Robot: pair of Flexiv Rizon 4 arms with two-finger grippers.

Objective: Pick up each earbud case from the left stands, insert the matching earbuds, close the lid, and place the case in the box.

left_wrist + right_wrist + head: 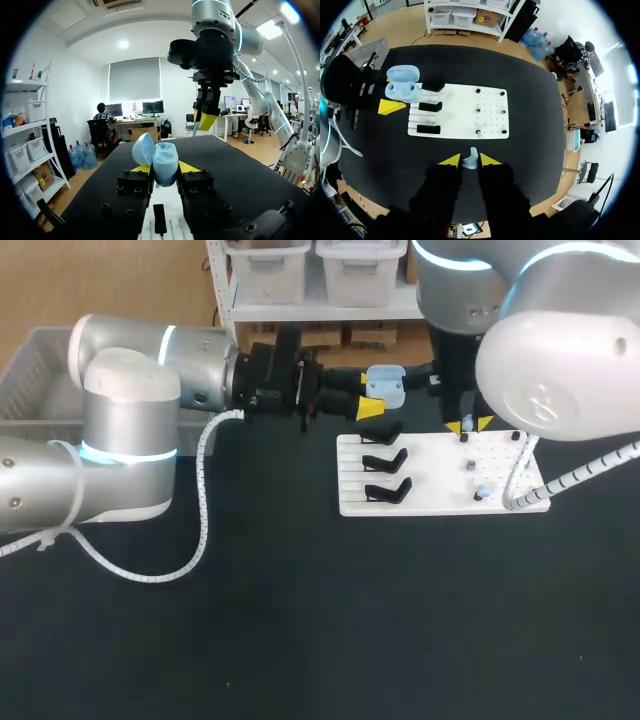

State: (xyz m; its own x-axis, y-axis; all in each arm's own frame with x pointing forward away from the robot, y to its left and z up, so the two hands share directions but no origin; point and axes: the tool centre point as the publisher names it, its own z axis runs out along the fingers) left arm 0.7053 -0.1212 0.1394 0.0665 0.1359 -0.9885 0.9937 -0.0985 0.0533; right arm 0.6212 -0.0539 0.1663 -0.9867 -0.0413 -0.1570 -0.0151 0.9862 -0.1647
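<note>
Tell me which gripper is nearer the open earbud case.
Left. The left gripper is shut on the earbud case; the right gripper hangs apart over the white board, gripping an earbud.
</note>
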